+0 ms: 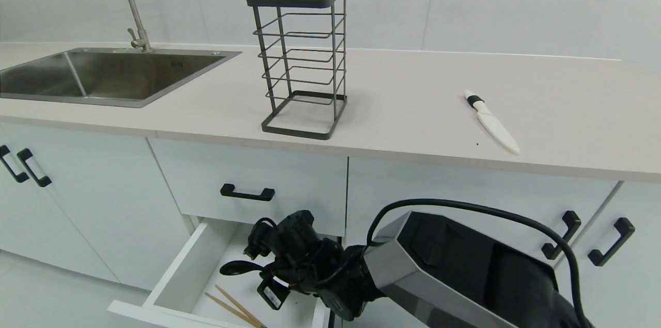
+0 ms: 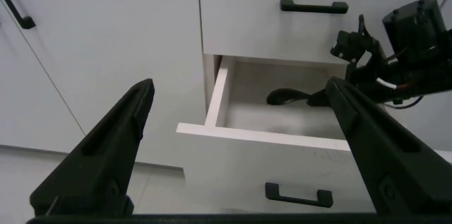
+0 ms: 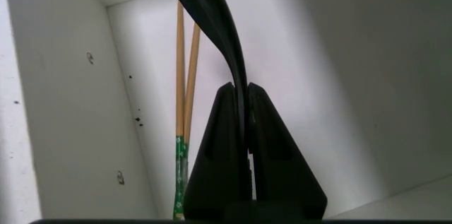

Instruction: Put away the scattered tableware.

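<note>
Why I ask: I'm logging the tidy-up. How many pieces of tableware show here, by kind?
Chopsticks: 2
Spoon: 1
Knife: 1
Total: 4

The spoon looks glossy (smooth too), the 2 chopsticks wooden, the sink brushed metal.

Angular silver-and-black right arm, looped black cable, wire-cluttered black wrist, tapered matte-black jaws
</note>
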You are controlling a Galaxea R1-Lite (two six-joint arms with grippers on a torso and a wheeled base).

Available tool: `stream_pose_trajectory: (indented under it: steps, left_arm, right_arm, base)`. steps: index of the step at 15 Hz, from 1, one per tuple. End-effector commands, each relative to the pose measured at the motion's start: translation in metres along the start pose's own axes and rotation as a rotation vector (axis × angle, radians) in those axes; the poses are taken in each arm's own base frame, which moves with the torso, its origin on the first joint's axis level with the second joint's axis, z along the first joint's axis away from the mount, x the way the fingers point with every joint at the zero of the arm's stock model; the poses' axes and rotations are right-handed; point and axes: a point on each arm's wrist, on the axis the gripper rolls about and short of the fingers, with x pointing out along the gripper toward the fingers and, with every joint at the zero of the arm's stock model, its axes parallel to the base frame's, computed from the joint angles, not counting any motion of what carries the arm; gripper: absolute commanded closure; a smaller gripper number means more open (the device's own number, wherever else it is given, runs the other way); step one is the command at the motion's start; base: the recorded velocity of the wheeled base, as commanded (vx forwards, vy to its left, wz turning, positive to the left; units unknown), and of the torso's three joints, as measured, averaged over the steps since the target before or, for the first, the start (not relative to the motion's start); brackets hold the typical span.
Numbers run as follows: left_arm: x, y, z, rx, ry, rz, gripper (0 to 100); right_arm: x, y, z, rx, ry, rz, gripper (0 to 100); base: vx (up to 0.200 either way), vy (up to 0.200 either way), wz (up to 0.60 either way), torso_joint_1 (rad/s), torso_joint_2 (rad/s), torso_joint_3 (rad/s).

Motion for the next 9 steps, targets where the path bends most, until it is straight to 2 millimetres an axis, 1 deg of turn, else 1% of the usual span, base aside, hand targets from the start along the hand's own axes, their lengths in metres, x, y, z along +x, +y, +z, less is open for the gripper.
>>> stream_pose_trajectory:
  steps: [1,3,4,7,9]
  left_arm:
    - [0.0,0.0,0.0,0.0,0.001,0.0,0]
    - [0.0,0.0,0.0,0.0,0.001,0.0,0]
    - [0.0,0.0,0.0,0.0,0.001,0.0,0]
    - [0.0,0.0,0.0,0.0,0.001,-0.001,0]
    - [0.0,0.0,0.0,0.0,0.001,0.0,0]
  right_arm:
    - [0.01,-0.025,-0.004,-0.025,-0.008,-0.05,100]
    - [0.01,-0.022,-0.007,-0.037,0.004,-0.042,100]
    - [0.01,-0.014,-0.011,-0.043,0.022,-0.027,100]
    - [0.004,0.002,-0.012,-0.054,0.086,0.005,100]
    - [0.004,0.002,-0.012,-0.055,0.091,0.007,100]
  base:
    - [0.0,0.0,0.0,0.0,0.0,0.0]
    - [0.0,0.0,0.0,0.0,0.0,0.0]
    - [0.0,0.0,0.0,0.0,0.0,0.0]
    - [0.0,0.0,0.0,0.0,0.0,0.0]
    - [0.0,0.0,0.0,0.0,0.0,0.0]
